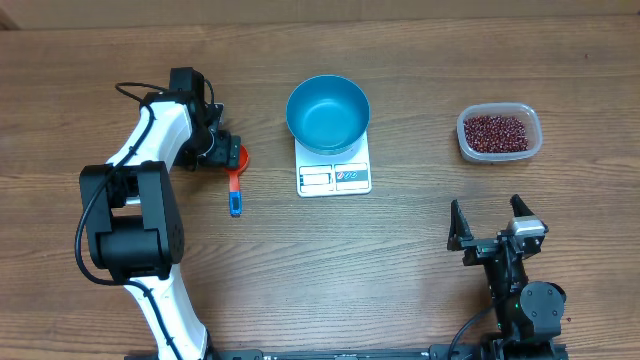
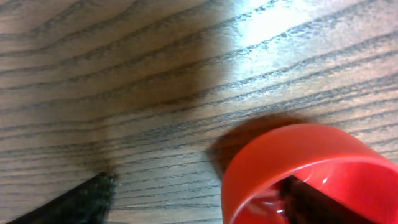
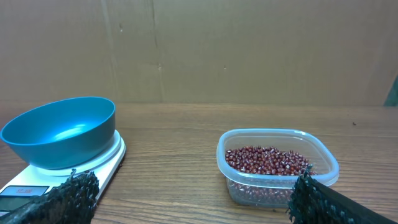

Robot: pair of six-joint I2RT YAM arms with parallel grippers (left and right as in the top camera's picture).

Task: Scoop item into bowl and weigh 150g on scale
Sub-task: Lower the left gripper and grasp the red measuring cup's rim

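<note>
Atop flat wht scale [image 1: 334, 178], smooth round bowl [image 1: 328, 112]; beans [image 1: 497, 130] in clr tub [image 1: 500, 158]

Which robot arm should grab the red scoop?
The left. The left gripper is open right at the red scoop, one finger inside its cup. The right gripper sits open far away, past the scale.

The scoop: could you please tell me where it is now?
In the overhead view, the scoop lies left of the scale, its red cup at the left tool.
</note>
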